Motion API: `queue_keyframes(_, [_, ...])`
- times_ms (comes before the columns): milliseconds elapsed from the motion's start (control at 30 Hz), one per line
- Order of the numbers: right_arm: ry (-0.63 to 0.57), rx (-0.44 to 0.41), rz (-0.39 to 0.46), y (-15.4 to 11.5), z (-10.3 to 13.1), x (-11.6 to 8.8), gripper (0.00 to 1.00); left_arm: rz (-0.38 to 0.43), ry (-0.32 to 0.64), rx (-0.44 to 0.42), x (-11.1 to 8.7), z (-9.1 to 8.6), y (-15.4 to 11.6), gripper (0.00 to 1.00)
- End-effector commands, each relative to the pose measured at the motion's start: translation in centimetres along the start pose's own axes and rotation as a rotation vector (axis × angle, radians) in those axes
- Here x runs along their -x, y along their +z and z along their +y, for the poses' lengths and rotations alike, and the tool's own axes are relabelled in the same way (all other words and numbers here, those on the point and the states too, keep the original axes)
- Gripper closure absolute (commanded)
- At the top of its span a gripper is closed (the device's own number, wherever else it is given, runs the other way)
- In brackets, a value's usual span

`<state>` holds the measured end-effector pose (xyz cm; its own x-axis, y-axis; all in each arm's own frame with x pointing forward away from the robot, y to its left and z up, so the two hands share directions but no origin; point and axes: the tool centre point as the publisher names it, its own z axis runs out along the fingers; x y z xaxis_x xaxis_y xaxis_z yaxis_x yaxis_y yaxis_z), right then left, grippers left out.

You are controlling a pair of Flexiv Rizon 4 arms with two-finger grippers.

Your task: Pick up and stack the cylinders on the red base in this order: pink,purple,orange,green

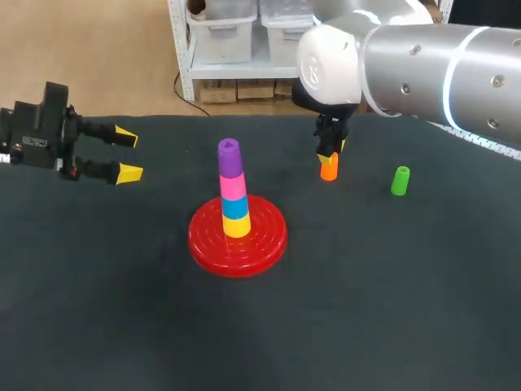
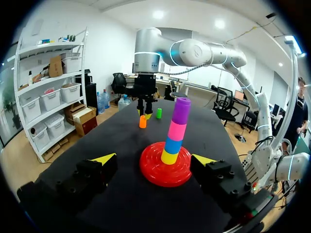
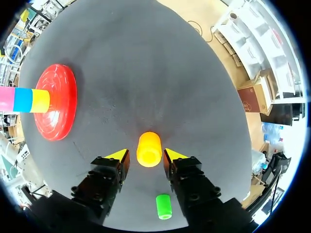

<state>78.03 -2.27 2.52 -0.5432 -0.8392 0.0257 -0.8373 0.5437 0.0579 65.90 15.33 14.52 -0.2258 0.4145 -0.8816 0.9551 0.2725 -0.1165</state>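
Straddling the orange cylinder, the right gripper has one yellow finger on each side of it. A thin gap shows on both sides, so I judge it open and not yet gripping. The cylinder stands upright on the table, probably so that the fingers can close on its round wall. In the head view the green cylinder stands at about three o'clock from the orange one, apart from it; it is the last in the order. The red base is at about eight o'clock from the orange cylinder. On its peg the purple cylinder sits on the pink cylinder, above a blue piece and a yellow piece, so orange seems next. The left gripper hangs open at ten o'clock from the base, well apart, perhaps to leave room.
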Motion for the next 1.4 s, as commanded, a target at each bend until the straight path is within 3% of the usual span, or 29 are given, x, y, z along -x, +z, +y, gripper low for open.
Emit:
queue_keyframes(33, [0.004, -0.006, -0.009, 0.1, 0.3, -0.3, 0.74, -0.003, 0.003, -0.003, -0.1, 0.1, 0.0, 0.00])
queue_keyframes(67, [0.008, -0.006, -0.011, 0.2, 0.3, -0.4, 0.90, -0.003, 0.003, -0.003, -0.1, 0.1, 0.0, 0.00])
queue_keyframes(100, [0.010, -0.005, -0.012, 0.2, 0.3, -0.4, 1.00, -0.003, 0.003, -0.003, -0.1, 0.1, 0.0, 0.00])
queue_keyframes(300, [0.008, -0.039, -0.042, -1.5, 0.6, -0.9, 1.00, -0.003, 0.003, -0.003, -0.1, 0.1, 0.0, 0.00])
queue_keyframes(500, [-0.145, -0.076, -0.116, -9.2, 2.6, 0.0, 1.00, -0.003, 0.003, -0.003, -0.1, 0.1, 0.0, 0.00])
queue_keyframes(667, [-0.370, -0.089, -0.171, -16.7, 6.8, 1.3, 1.00, -0.003, 0.003, -0.003, -0.1, 0.1, 0.0, 0.00])
queue_keyframes(867, [-0.639, -0.056, -0.169, -21.7, 12.7, 2.9, 1.00, -0.003, 0.003, -0.003, -0.1, 0.1, 0.0, 0.00])
queue_keyframes(1100, [-0.856, 0.001, -0.100, -23.7, 17.2, 3.9, 1.00, -0.003, 0.003, -0.003, -0.1, 0.1, 0.0, 0.00])
queue_keyframes(1400, [-0.942, 0.007, -0.016, -21.8, 20.0, 4.2, 1.00, -0.003, 0.003, -0.003, -0.1, 0.1, 0.0, 0.00])
